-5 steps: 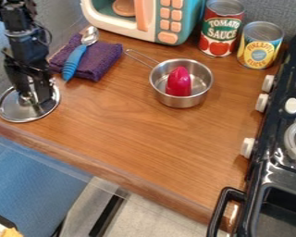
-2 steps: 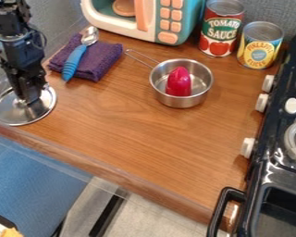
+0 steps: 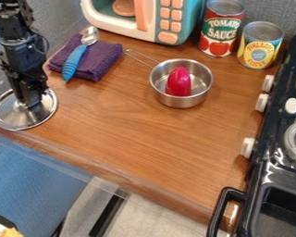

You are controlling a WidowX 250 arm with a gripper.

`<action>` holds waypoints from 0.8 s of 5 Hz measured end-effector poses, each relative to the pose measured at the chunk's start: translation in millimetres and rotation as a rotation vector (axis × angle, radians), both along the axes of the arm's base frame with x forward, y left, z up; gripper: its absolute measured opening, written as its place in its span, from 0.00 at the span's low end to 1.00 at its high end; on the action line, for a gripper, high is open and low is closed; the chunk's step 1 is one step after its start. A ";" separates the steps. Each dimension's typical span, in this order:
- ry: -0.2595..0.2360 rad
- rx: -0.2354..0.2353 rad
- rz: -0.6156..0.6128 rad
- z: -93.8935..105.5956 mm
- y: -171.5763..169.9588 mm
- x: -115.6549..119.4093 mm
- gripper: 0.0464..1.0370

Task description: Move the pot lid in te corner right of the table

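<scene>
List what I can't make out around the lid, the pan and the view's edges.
All in the camera view:
- Middle of the lid, any knob included: hidden by the gripper.
- Bottom of the pan under the red object: covered by it.
- Toy microwave: top cut off by the upper edge.
- Stove: cut off at right.

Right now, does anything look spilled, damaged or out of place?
Nothing looks spilled or damaged. One mild oddity: the pot lid lies apart from the pot, very near the counter's front edge, with the gripper at its middle.
</scene>
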State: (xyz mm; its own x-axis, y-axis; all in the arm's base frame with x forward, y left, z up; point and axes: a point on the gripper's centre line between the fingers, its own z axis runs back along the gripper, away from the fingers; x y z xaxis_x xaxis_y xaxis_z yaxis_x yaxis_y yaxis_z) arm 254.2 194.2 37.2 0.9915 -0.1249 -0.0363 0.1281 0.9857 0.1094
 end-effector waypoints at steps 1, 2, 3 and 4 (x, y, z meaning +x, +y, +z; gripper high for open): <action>-0.052 0.003 -0.012 25.2 -21.3 12.9 0.23; -0.094 -0.016 -0.038 43.2 -62.3 31.1 0.23; -0.153 -0.018 -0.103 65.7 -110.2 45.2 0.23; -0.126 -0.002 -0.193 56.0 -151.2 42.7 0.23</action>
State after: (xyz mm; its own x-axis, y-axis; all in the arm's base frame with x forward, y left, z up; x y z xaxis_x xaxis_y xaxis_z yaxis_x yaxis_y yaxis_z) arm 296.9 43.0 93.3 0.9460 -0.3123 0.0871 0.2994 0.9445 0.1350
